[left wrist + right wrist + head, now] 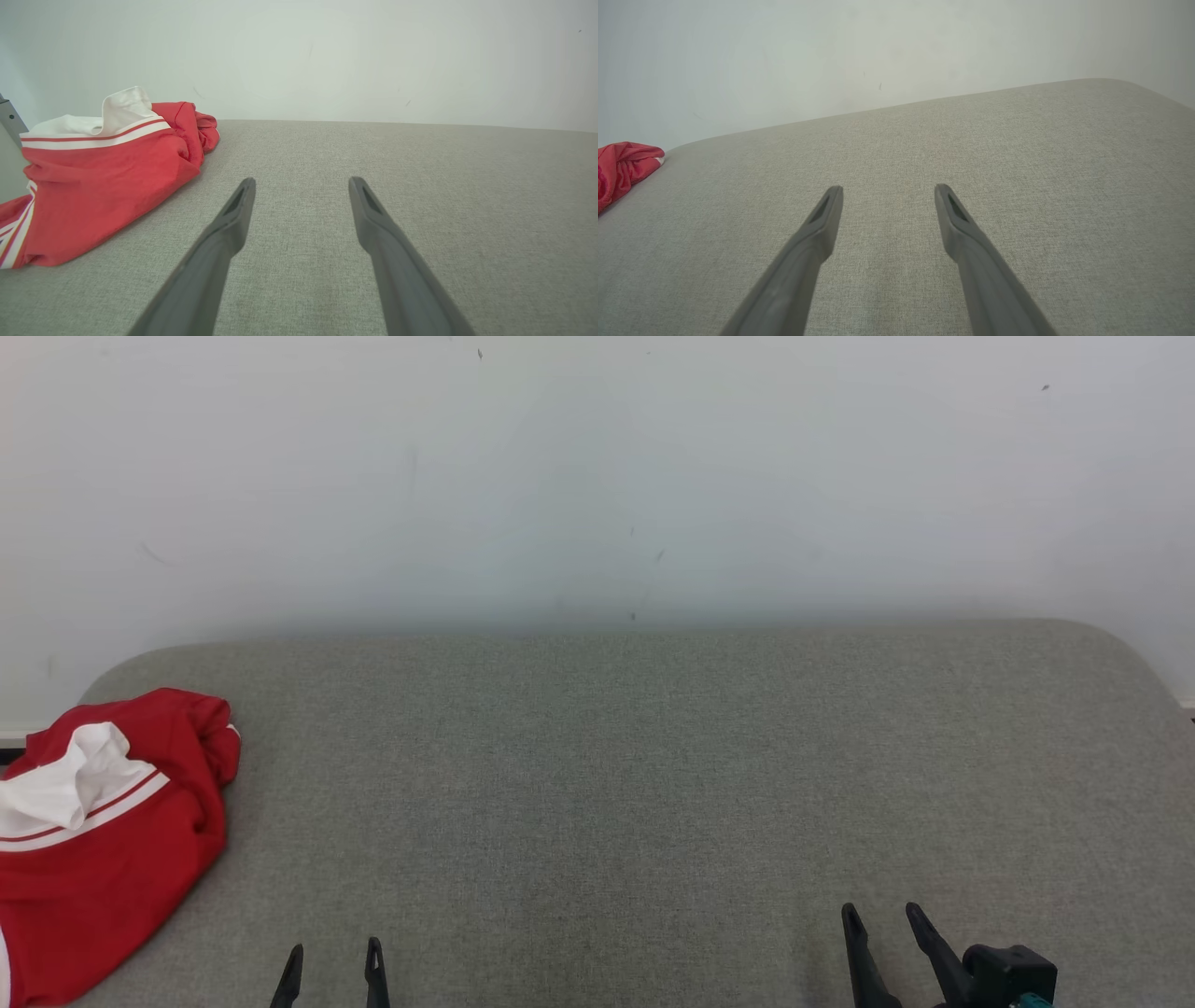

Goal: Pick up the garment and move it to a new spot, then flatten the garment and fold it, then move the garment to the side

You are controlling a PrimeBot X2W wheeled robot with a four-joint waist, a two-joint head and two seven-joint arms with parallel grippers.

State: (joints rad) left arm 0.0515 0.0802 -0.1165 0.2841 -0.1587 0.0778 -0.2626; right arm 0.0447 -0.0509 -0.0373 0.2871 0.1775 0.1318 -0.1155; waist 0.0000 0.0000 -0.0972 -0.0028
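The right gripper (888, 188) has two long dark fingers (817, 233). They are spread wide apart, and nothing is between them. They hang above a big grey soft top (1017, 163) that looks like cloth. Far off on the left, at the edge of the grey top, lies a bit of the red garment (621, 168), all bunched up. It is well apart from the fingers. Behind the grey top is a plain white wall (878, 46).

Garment (103, 840) lies on the left end of the cushion (653, 784); wall (597, 476) behind.
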